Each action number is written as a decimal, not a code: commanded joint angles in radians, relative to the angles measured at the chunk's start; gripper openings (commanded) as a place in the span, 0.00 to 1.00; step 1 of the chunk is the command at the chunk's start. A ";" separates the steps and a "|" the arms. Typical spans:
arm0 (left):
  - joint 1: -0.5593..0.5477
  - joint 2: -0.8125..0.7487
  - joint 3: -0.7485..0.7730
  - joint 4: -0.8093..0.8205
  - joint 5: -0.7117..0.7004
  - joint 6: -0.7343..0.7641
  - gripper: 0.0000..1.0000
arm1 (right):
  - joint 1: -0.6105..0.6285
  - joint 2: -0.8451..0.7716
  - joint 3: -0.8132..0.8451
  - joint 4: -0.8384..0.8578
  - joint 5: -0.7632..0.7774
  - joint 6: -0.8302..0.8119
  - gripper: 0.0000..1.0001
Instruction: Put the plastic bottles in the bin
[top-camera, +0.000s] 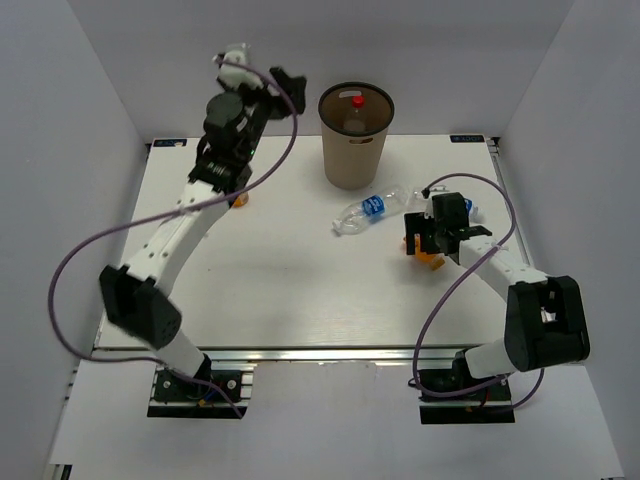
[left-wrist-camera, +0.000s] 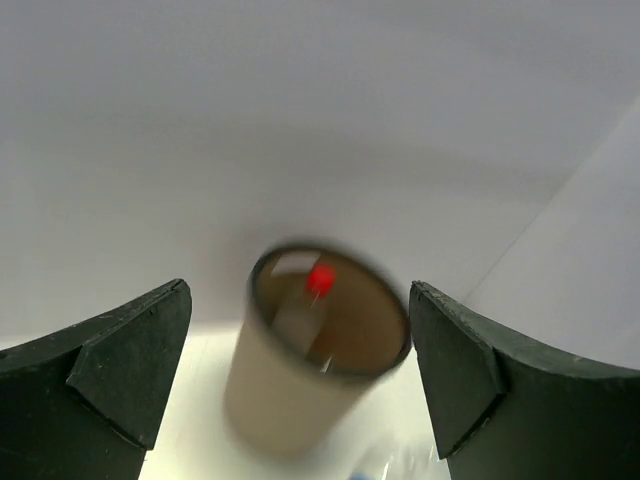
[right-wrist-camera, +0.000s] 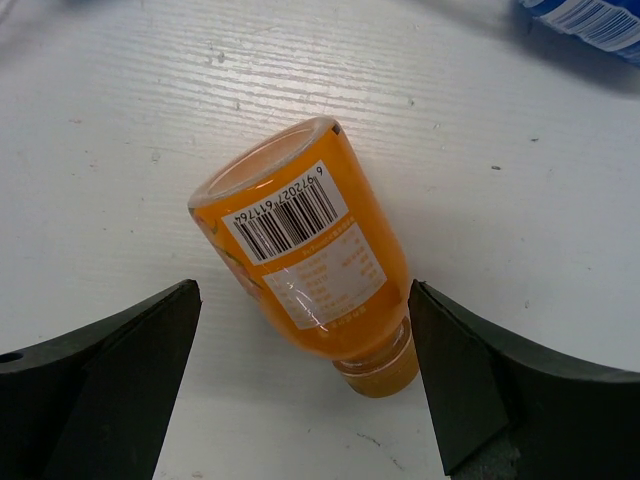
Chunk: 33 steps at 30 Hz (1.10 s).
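Observation:
The tan bin (top-camera: 354, 150) stands at the back middle of the table, with a red-capped clear bottle (top-camera: 356, 101) inside it. My left gripper (top-camera: 287, 84) is raised just left of the bin's rim, open and empty. In the left wrist view the bin (left-wrist-camera: 285, 390) and the red cap (left-wrist-camera: 320, 280) show between the open jaws, blurred. A clear bottle with a blue label (top-camera: 374, 207) lies in front of the bin. My right gripper (top-camera: 430, 243) is open low over an orange juice bottle (right-wrist-camera: 300, 235) lying on the table, one jaw on each side of its cap end, not touching. A second orange bottle (top-camera: 238, 199) peeks out under the left arm.
A blue label with a barcode (right-wrist-camera: 585, 18) shows at the top right corner of the right wrist view. White walls enclose the table at the back and sides. The purple cables loop beside both arms.

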 joint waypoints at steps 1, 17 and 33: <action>0.011 -0.160 -0.254 -0.229 -0.143 -0.079 0.98 | -0.005 0.020 0.054 -0.014 0.018 -0.008 0.89; 0.017 -0.304 -0.630 -0.380 -0.215 -0.102 0.98 | -0.001 -0.053 0.126 0.015 -0.213 0.079 0.15; 0.029 -0.364 -0.701 -0.354 -0.303 -0.105 0.98 | 0.007 0.253 0.896 0.313 -0.433 0.210 0.09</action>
